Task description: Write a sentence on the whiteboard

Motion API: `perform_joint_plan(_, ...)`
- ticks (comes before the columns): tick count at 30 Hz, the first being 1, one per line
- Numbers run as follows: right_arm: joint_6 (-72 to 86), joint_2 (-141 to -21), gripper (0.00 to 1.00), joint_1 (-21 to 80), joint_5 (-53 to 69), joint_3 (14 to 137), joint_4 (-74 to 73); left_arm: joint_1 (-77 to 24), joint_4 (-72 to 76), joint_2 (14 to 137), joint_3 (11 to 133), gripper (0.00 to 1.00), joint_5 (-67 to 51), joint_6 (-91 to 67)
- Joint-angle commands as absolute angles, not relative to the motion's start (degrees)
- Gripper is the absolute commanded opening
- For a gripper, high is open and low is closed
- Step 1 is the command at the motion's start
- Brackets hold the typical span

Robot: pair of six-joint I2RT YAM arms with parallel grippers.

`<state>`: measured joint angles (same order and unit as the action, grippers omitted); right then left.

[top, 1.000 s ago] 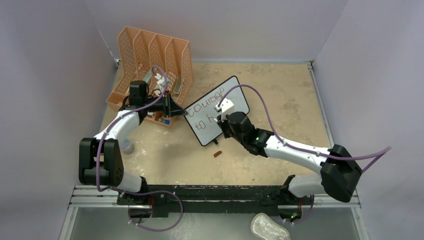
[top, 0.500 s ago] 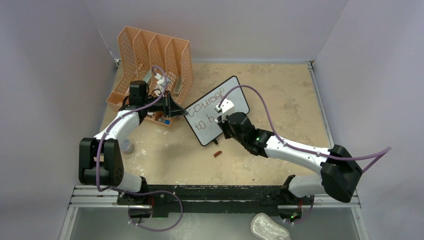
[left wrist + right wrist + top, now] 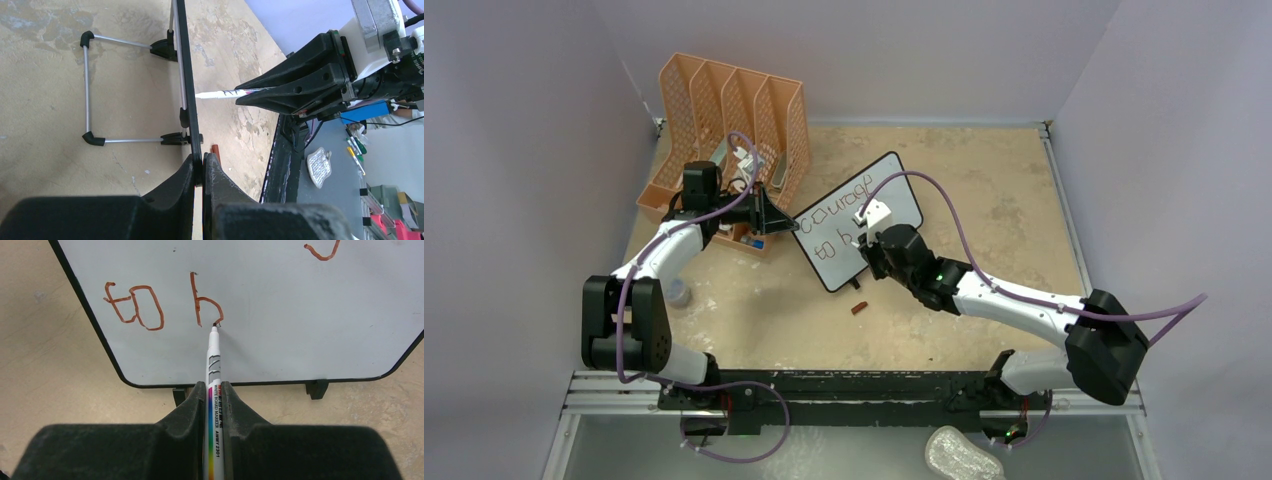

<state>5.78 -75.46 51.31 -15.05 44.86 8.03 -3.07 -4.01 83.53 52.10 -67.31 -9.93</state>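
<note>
The whiteboard stands tilted at mid-table on its small black feet. The sentence reads "courage" above and "to b" below, in red-brown ink; the last letter is a bare stroke with a hump. My left gripper is shut on the board's left edge; in the left wrist view its fingertips pinch the black frame. My right gripper is shut on a white marker, whose tip touches the board at the foot of the last letter.
An orange perforated file organizer stands at the back left, just behind the left arm. A red-brown marker cap lies on the table in front of the board. The board's wire stand rests on the table behind it.
</note>
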Motion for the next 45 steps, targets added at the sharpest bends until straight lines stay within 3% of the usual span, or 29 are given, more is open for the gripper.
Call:
perform_joint_plan(1,5.05,-74.36,0.00,51.15,-12.73,46.54,7.61,-4.00,-5.26,84.66,52.58,0.00,-65.67,-7.73)
perform_joint_plan(45,5.18,-73.11,0.00,49.57,-14.50,45.97,9.68,-3.96,-5.36,84.64,52.58,0.00,-65.68,-7.65)
